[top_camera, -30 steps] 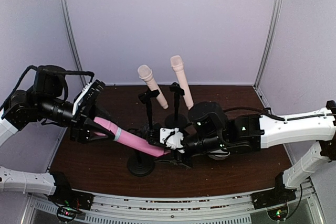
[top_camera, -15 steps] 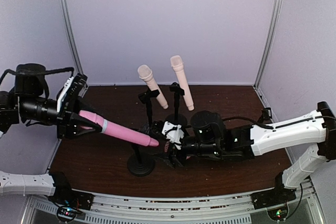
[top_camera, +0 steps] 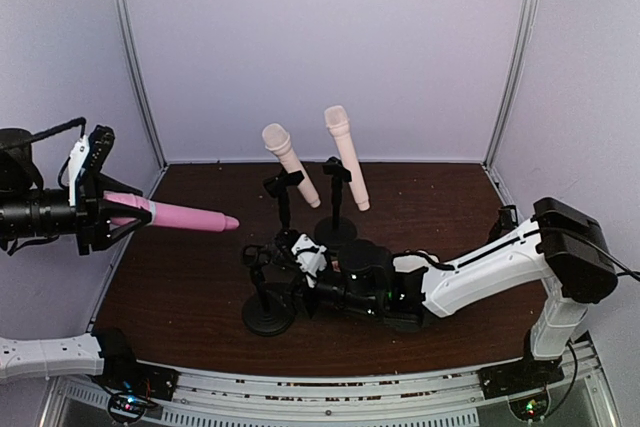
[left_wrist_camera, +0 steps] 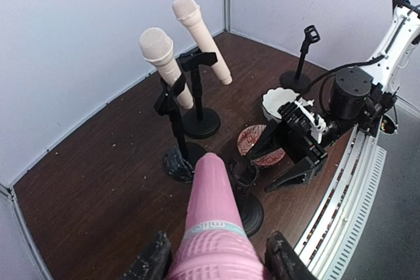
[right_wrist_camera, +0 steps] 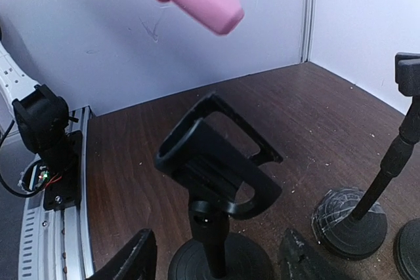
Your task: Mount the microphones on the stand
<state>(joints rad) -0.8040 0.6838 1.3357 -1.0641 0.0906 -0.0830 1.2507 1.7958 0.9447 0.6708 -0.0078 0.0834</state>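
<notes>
Table (top_camera: pixel 150 287) edge, left — pink microphone (top_camera: pixel 185 215) aloft, apart from front stand (top_camera: pixel 268 319).

Pink mic (top_camera: pixel 180 215), bright all over, with a thin pale grey band (left_wrist_camera: pixel 213 229) round it. Two cream mics (top_camera: pixel 290 162) (top_camera: pixel 346 155), a soft peach shade. Black stands (top_camera: pixel 268 317), clips and all. Dark brown tabletop (top_camera: pixel 180 287), dotted with tiny pale specks. Pale lilac walls (top_camera: pixel 320 47). One red dish (left_wrist_camera: pixel 248 139) with pale marks, one plain white dish (left_wrist_camera: pixel 279 100). Black fingers (left_wrist_camera: pixel 152 260). White and black right arm (top_camera: pixel 500 252).
</notes>
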